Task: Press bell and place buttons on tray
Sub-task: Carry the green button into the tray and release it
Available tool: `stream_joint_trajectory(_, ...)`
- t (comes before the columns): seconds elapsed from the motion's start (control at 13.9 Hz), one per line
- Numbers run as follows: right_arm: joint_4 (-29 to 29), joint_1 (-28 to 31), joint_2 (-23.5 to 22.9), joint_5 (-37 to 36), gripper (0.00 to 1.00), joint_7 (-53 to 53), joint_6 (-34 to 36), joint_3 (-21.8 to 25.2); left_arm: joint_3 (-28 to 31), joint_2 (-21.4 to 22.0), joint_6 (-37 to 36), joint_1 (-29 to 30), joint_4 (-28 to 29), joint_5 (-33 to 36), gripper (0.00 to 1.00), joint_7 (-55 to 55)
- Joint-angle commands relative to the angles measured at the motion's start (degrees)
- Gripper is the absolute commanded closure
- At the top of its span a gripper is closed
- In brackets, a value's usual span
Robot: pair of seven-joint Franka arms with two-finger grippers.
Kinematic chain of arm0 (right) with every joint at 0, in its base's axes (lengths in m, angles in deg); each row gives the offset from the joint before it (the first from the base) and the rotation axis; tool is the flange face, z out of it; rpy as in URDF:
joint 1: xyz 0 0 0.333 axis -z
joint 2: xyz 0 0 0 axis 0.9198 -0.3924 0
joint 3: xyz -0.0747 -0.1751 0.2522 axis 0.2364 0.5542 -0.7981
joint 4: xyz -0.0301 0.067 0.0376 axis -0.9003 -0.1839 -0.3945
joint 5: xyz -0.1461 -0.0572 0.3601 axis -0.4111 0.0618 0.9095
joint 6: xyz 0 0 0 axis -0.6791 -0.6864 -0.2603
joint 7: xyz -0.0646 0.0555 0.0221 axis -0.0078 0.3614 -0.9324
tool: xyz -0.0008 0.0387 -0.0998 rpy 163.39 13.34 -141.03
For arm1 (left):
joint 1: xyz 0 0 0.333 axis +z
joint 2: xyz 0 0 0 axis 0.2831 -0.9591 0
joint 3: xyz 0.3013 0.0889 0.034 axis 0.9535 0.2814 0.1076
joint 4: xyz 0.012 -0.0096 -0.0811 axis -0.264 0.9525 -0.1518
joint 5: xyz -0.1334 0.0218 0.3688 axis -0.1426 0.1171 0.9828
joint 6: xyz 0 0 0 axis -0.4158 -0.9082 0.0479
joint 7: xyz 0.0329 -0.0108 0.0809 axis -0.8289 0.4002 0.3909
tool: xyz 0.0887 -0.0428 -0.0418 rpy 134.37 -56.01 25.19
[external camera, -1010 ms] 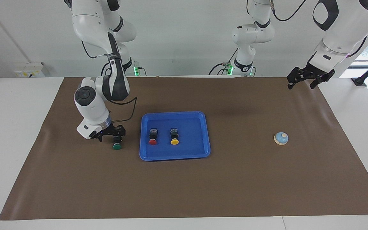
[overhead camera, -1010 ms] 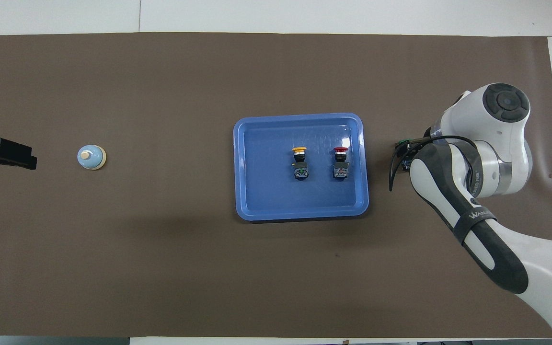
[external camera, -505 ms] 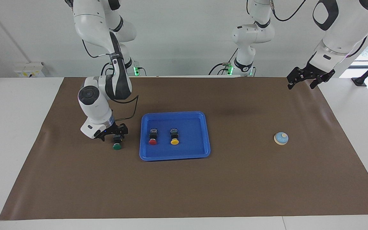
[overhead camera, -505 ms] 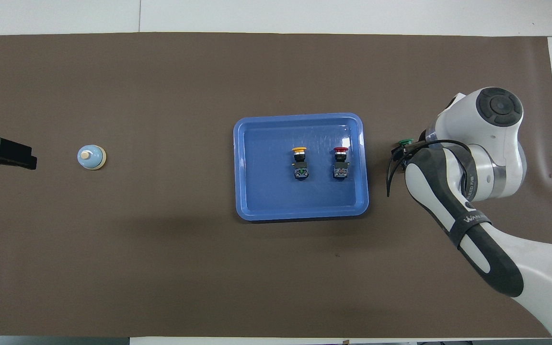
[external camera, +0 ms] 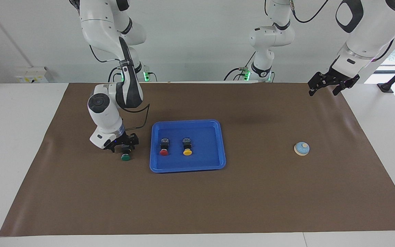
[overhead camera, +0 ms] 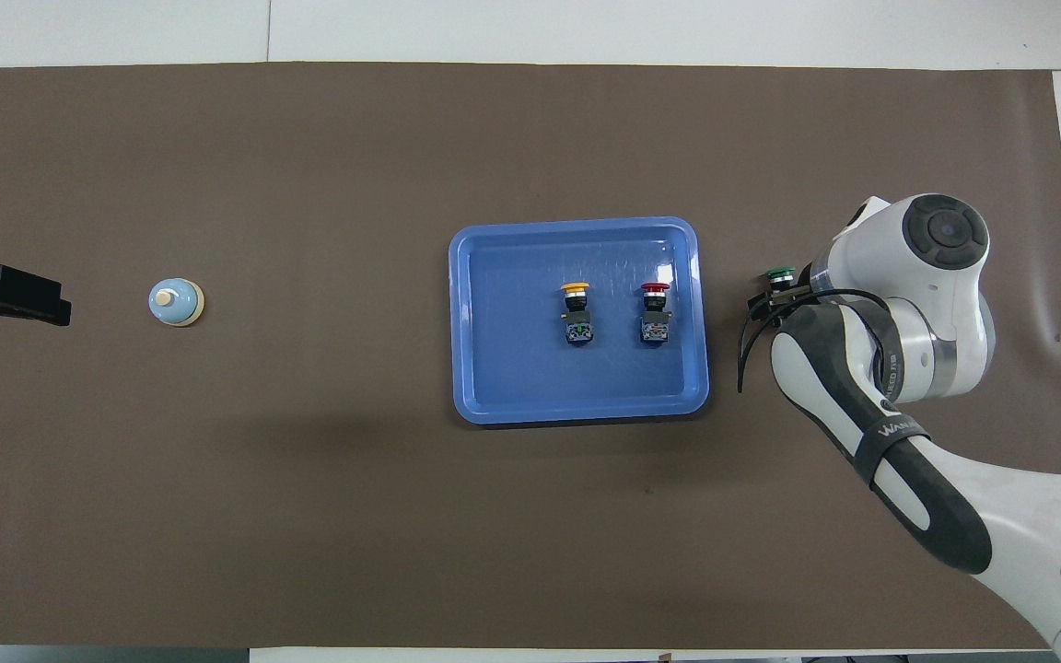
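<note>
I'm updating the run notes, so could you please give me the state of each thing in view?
Red button: lying in the tray.
Yellow button: lying in the tray.
Green button: on the mat beside the tray, right gripper around it.
Bell: on the mat, untouched.
Left gripper: open, waiting.

The right arm (overhead camera: 890,451) bears lettering, seemingly "WANA", partly unreadable.
</note>
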Motion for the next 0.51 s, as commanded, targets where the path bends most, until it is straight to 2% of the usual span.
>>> stream_joint_trajectory(0.0,1.17,0.33,0.95,1.23,0.73,-0.83,-1.1,-0.33,0.08,1.14,-0.75,-0.04,0.69,0.12,0.0,0.5)
stream_joint_trajectory(0.07,0.91,0.34,1.03,1.76,1.0,-0.74,-0.84,-0.33,0.08,1.14,-0.75,-0.04,0.69,0.12,0.0,0.5)
stream_joint_trajectory(0.22,-0.32,0.25,1.65,3.07,1.0,0.22,0.13,-0.68,0.08,1.14,-0.75,-0.04,0.69,0.12,0.0,0.5)
stream_joint_trajectory(0.43,-9.17,-4.3,1.3,5.45,1.0,7.56,10.03,-1.12,0.08,1.14,-0.75,-0.04,0.69,0.12,0.0,0.5)
